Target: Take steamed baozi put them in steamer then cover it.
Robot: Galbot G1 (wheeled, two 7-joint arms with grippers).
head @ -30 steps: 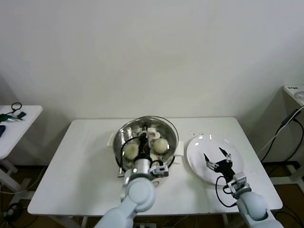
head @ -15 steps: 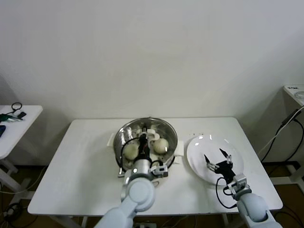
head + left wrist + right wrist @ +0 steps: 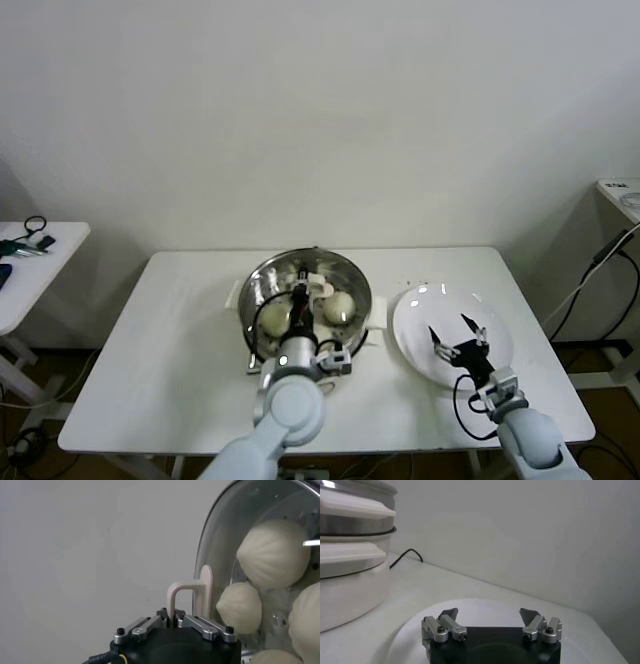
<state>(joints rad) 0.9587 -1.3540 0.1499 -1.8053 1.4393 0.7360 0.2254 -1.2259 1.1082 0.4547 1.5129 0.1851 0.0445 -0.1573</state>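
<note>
Holding the lid (image 3: 312, 290) handle tight over the pot (image 3: 258, 285): left jaws (image 3: 175, 621) | buns (image 3: 274, 553) inside | right jaws (image 3: 456, 334) wide above plate (image 3: 420, 345)

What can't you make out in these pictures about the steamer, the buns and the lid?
- Bun count: the head view shows two steamed baozi; the left pincer and arm cover the rest. The left wrist view's edge cuts others off.
- Whether the cover sits fully on the steamer: its near rim is hidden behind the arm in the head view.
- White plate: partly hidden by the open right pincer.
</note>
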